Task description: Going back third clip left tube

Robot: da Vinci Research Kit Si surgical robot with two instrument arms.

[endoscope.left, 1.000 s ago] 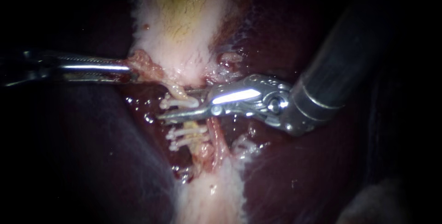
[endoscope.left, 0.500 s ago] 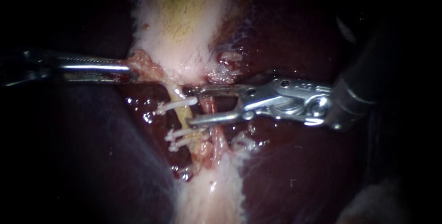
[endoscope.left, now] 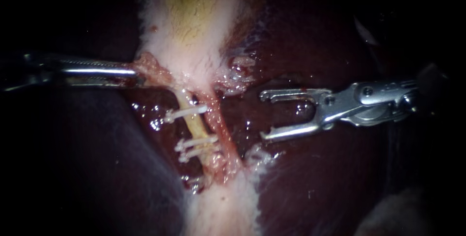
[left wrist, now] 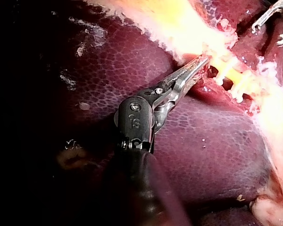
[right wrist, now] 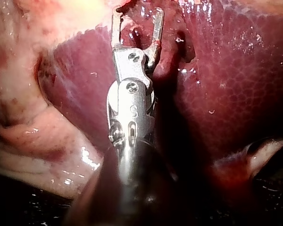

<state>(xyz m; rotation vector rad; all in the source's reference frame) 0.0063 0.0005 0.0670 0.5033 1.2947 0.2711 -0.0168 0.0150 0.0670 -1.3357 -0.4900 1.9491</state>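
Hovering right of centre, the right instrument (endoscope.left: 263, 115) keeps its jaws spread, empty.
The left tube (endoscope.left: 194, 125), mid-frame, carries three clips (endoscope.left: 187, 113), apart from those jaws; the left instrument (endoscope.left: 137, 73) pinches the gallbladder (endoscope.left: 189, 37) edge.

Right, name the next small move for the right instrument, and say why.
Probably draw the right instrument off to the right: its jaws stand open and empty, apart from the left tube, which already carries three clips. The left instrument is shut on tissue above the clips.
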